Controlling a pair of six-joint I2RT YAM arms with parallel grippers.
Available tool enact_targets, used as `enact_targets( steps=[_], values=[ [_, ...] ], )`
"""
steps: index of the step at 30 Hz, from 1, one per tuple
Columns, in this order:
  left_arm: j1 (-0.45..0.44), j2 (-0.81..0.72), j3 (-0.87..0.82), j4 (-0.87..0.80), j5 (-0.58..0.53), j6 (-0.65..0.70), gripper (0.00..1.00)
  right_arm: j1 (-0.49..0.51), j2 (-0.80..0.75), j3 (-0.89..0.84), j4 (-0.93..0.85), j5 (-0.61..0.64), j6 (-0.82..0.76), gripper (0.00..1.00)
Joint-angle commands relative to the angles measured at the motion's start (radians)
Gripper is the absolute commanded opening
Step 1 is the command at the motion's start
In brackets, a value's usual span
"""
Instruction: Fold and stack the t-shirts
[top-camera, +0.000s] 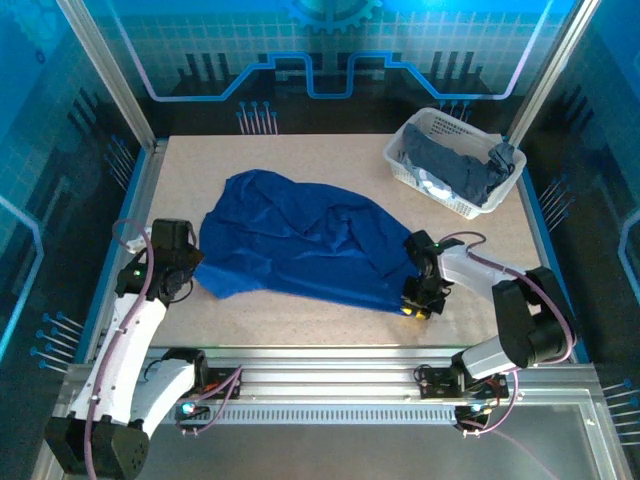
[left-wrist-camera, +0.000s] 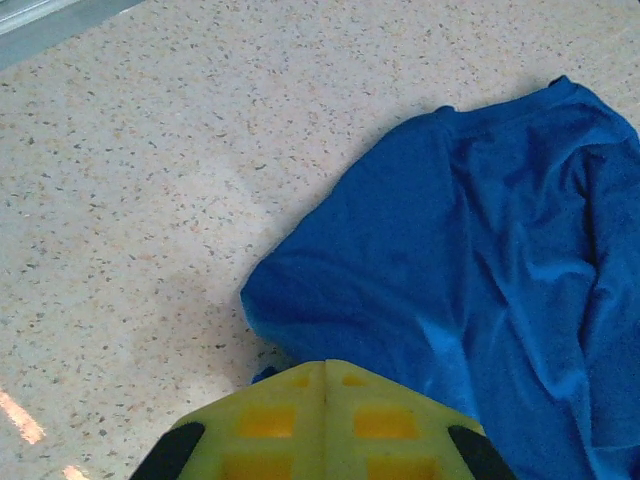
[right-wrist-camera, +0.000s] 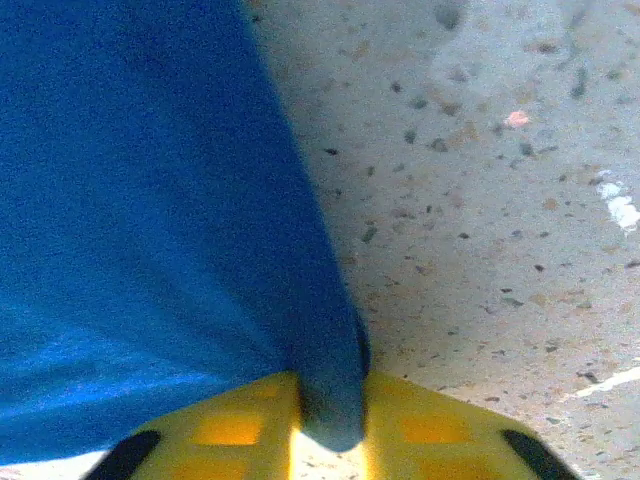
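One t-shirt (right-wrist-camera: 150, 250) hem sits inside right end effector (right-wrist-camera: 330, 425).

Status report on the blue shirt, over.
Left hand shut on nothing, beside blue t-shirt's left edge. Right hand closing on its near-right edge. Shirt crumpled, not yet folded. Basket far right, out of the way.

The left arm (top-camera: 128, 340) has rounded white plastic shells between blocky black joint housings, with a thin mauve cable (top-camera: 122, 235) looping beside it and what may be a small green light (top-camera: 135, 270) near its wrist. The right arm (top-camera: 528, 330) has black housings with two pale grey-white links. The left gripper's fingers (left-wrist-camera: 270, 425) and the right gripper's fingers (right-wrist-camera: 230, 430) are yellow-green plastic with square orange-tinted recesses and black corner pieces.
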Motion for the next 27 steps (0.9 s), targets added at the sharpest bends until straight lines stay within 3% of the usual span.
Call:
enact_targets(
  steps=[1,5,15,27],
  values=[
    [-0.009,0.007,0.009,0.057,0.037,0.022,0.0,0.006,0.02,0.06,0.094,0.012,-0.017,0.01],
    [-0.009,0.049,0.092,0.142,0.047,0.06,0.0,0.003,-0.01,0.272,0.028,0.082,-0.096,0.0],
    [-0.001,0.22,0.624,0.248,-0.031,0.146,0.0,-0.037,0.012,0.948,-0.036,0.061,-0.306,0.0],
    [-0.001,0.038,0.848,0.383,-0.003,0.285,0.0,-0.039,-0.354,0.964,0.093,-0.056,-0.359,0.0]
  ],
)
